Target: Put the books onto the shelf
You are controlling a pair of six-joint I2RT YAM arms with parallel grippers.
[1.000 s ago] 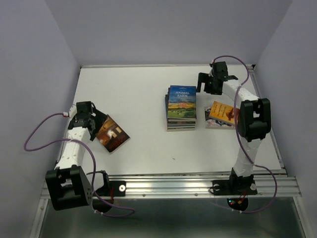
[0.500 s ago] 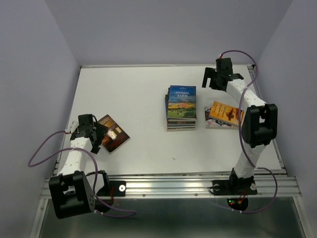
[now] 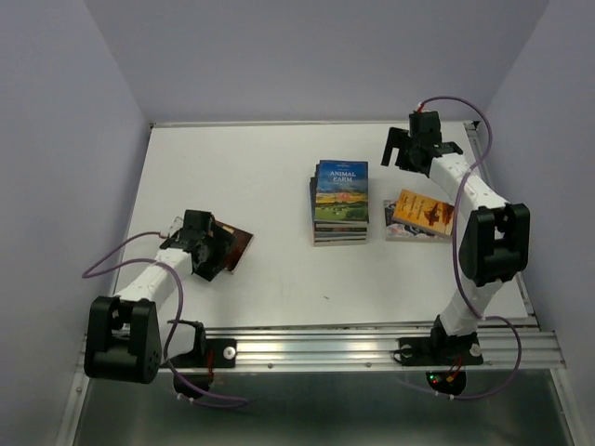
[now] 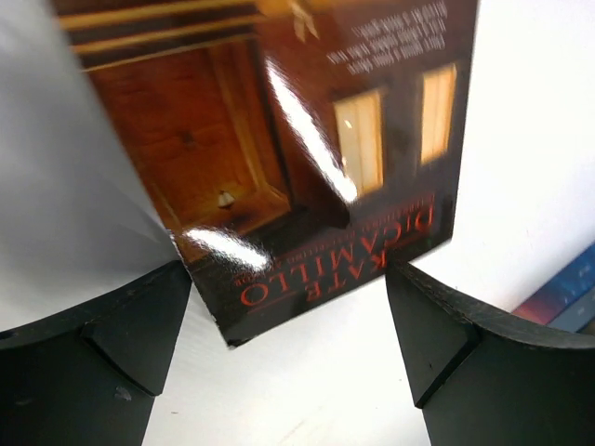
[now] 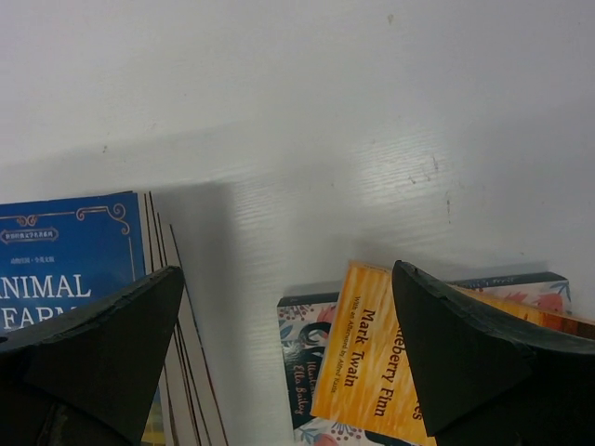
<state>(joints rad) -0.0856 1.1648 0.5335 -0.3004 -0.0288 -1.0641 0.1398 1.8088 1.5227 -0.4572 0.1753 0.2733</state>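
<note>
The left gripper (image 3: 212,246) hangs low over the dark brown book (image 3: 238,245), which lies flat by the left edge of the table (image 3: 251,167), toward the near-left corner. Seen from its wrist camera, the jaws stand wide apart on either side of the book's title end and are closed on nothing. That looks to me like lining up for a pinch on that edge rather than a hold. The right gripper (image 3: 414,153) is just as wide open and empty, poised near the far-right corner. It looks down between the stack (image 3: 340,190) topped by "Animal Farm", in the middle of the table, and the orange Mark Twain book (image 3: 423,209), which rests on a floral-covered book (image 5: 297,376) by the right edge. I'd guess it is choosing between them. No shelf shows in any view, so every book lies on the table.
</note>
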